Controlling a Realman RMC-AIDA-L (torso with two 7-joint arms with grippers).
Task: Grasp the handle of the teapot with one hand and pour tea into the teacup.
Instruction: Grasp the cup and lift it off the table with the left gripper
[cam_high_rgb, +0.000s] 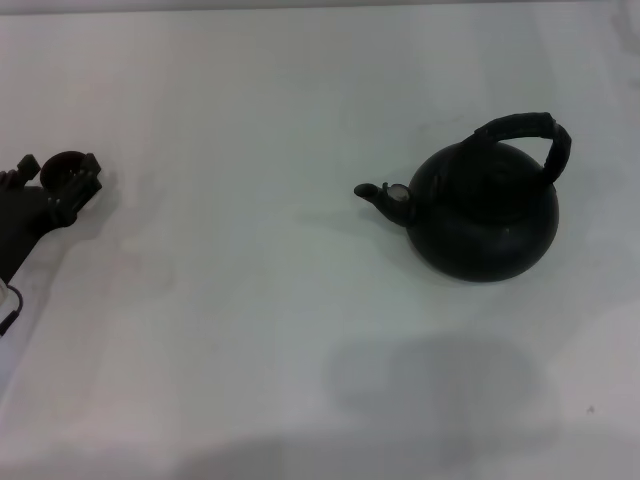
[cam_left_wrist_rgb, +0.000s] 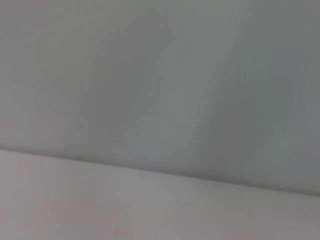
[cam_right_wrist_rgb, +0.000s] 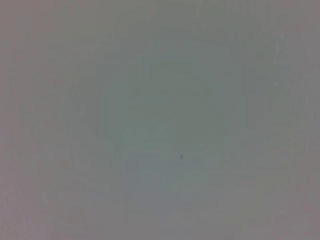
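At the far left edge of the head view, the left pincer (cam_high_rgb: 68, 180) is open around the teacup (cam_high_rgb: 64, 172), a small round dark cup without a handle, its black fingers (cam_high_rgb: 92, 172) apart on either side of the cup, low over the bench (cam_high_rgb: 250, 330). The bench is a smooth, pale, matte surface with soft shadows on it. Well apart to the right stands the teapot (cam_high_rgb: 487, 212), upright on the bench: a squat, round, matte black body with a short spout (cam_high_rgb: 384, 194) tipped in pale metal, pointing left toward the cup. Over its top arches the handle (cam_high_rgb: 532, 136), a thick black ribbed loop, untouched. The right pincer appears in no view. Both wrist views show only bare pale surface.
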